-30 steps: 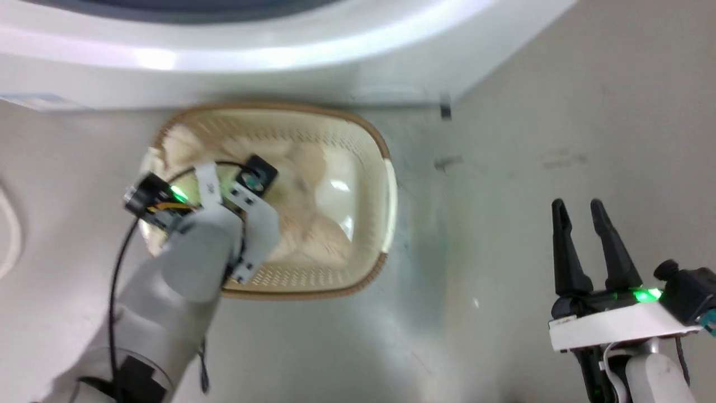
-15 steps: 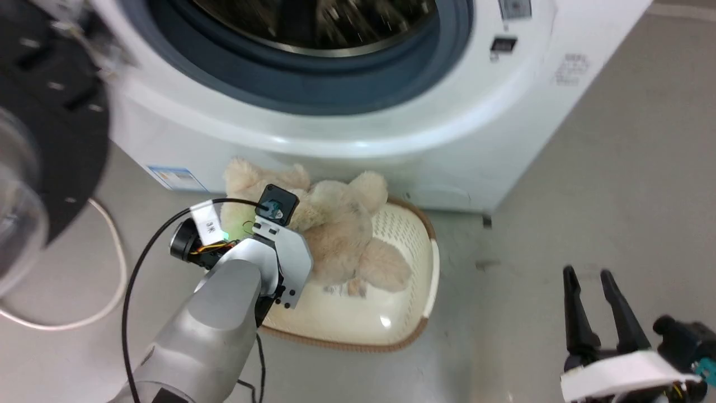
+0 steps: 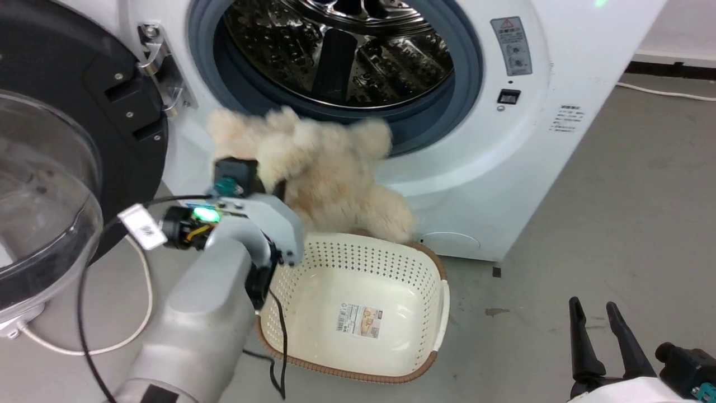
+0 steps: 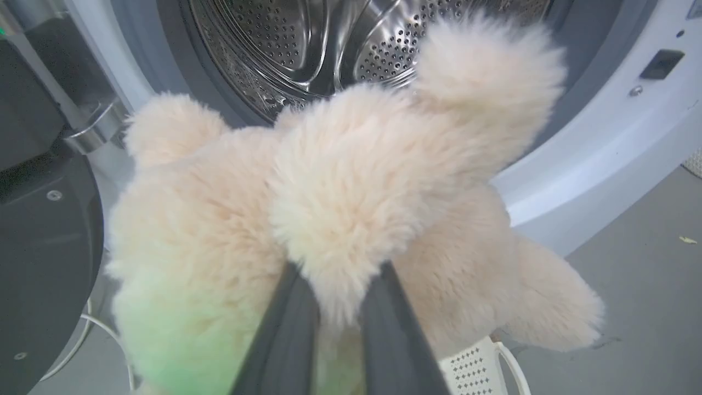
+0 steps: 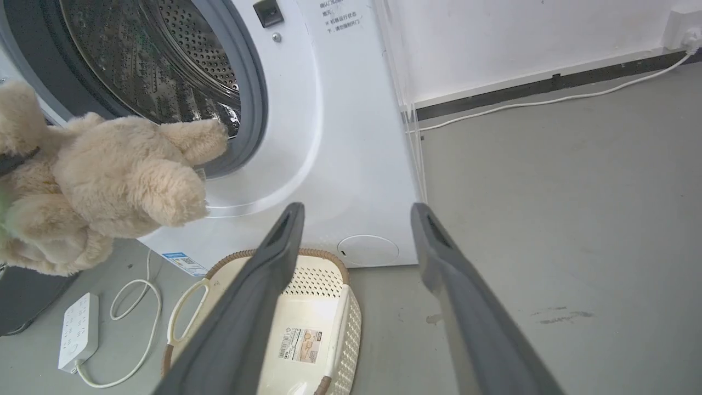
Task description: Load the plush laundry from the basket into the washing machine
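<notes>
Left wrist view shows left gripper (image 4: 335,282) clamped on plush laundry (image 4: 351,181); right gripper (image 5: 356,208) spread; basket (image 3: 358,258) label (image 3: 361,321) unreadable.

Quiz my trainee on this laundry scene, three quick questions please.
1. True or false: the basket holds no laundry.
2. Which gripper grips the bear? A left, B right, C neither.
3. Fill in: the washer door stands ___.
Key: 1 true. 2 A, the left gripper. 3 open.
</notes>
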{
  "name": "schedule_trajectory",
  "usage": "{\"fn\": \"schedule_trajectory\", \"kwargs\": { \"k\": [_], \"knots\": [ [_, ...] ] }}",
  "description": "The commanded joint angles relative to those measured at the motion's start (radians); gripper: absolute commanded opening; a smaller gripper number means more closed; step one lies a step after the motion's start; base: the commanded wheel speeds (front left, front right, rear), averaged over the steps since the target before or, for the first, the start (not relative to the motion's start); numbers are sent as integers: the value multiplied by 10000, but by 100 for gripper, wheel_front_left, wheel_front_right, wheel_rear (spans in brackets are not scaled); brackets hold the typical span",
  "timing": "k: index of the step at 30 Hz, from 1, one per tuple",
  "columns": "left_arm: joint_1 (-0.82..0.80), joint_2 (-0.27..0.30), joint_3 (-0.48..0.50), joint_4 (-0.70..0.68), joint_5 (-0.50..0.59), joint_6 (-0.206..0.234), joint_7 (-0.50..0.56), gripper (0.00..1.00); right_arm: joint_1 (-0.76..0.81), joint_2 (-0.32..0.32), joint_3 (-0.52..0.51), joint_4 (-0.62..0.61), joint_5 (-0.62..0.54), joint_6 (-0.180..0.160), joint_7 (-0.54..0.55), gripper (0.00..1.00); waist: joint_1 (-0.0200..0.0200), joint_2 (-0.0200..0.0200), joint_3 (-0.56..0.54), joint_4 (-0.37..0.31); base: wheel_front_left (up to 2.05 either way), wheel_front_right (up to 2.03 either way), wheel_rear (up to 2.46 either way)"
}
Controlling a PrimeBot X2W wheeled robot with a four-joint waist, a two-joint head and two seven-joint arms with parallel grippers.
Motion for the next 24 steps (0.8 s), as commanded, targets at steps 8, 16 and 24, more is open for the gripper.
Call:
{"fn": "schedule_trajectory", "kwargs": {
  "k": [8, 16, 24],
  "knots": [
    [-266, 176, 966, -1638, -343, 239, -284, 0, 68, -4, -84, 0, -116, -7, -44, 100, 1, 0, 239, -403, 0, 0, 0],
    [-653, 240, 1892, -2843, -293, 501, -289, 0, -294, -4, -18, -186, -220, -7, -44, 100, 1, 0, 1087, -904, 0, 0, 0],
    [-1692, 494, 2487, -3194, 95, 486, -290, 0, -1042, -4, 241, -458, -196, -7, -44, 100, 1, 0, 2413, -1590, 0, 0, 0]
  ]
}}
